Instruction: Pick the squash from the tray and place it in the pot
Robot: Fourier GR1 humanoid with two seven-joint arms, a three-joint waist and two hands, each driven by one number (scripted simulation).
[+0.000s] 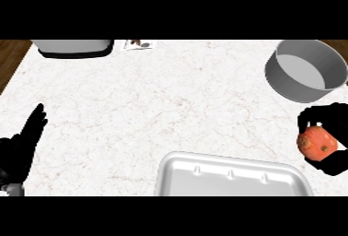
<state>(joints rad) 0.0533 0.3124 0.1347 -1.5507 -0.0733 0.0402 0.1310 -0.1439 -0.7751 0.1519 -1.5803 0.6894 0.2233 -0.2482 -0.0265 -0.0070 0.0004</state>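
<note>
Gripping hand: the right hand (330,138) was curled round the squash (316,143), fingers above and below it, at the right edge of the view.
Squash: orange and rounded, it was held clear of the tray (231,177), off past the tray's right rim and partly hidden by the black fingers.
Height: whether it hung above the worktop (149,110) or skimmed it could not be told from this steep angle.
Tray: white, lying at the near edge of the worktop, with nothing showing in it.
Pot: the grey pot (306,69) stood at the far right, upright and open-mouthed, near the hand but apart from it, farther from the robot.
Other hand: the left hand (24,143) rested at the left edge, fingers straight and pointing up, holding nothing.
Far edge: a grey and black appliance (71,47) sat at the far left, well apart from everything in play.
Step in hand: by my judgement, the pick was done and the carry to the pot was under way.
Next move: it called for taking the squash away from the robot until it was over the pot's mouth, high enough to pass the rim, then opening the fingers.
</note>
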